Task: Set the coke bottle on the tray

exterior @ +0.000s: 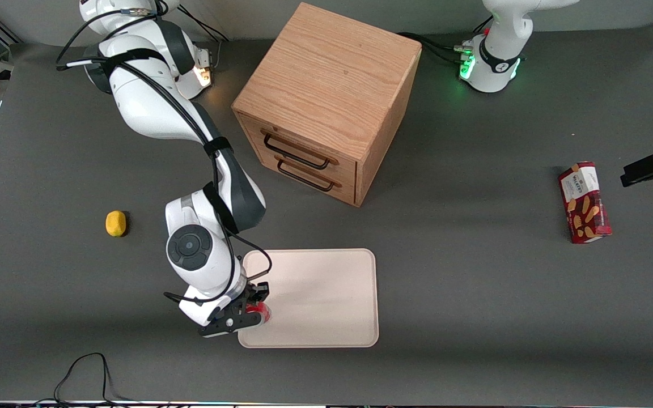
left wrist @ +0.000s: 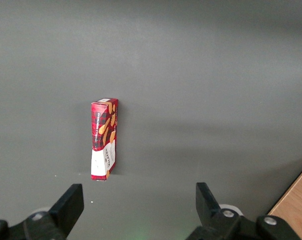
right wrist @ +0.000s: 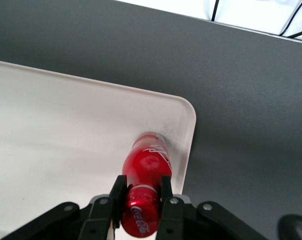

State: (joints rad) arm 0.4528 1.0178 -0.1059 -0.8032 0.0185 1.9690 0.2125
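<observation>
Dark grey matting covers the bench [exterior: 474, 294], where a small red coke bottle [right wrist: 146, 187] with a red cap and white script on its label sits gripped between the two black fingers of the working arm's claw [exterior: 247, 313]. The claw holds it by the neck, just under the cap, with the bottle's base down at the tray's floor; whether it actually touches cannot be told. The bottle is at the corner of the tray [exterior: 326, 294] nearest the front camera and toward the working arm's end of the bench. The pale cream tray, flat with rounded corners and a low rim, lies near the bench's front edge and holds only the bottle. A wooden cabinet [exterior: 326, 96] with two drawers and dark handles stands farther from the camera than the tray, well apart from it. A small yellow lemon [exterior: 115, 223] rests toward the working arm's end, and a red biscuit box [exterior: 584, 202] lies toward the parked arm's end.
</observation>
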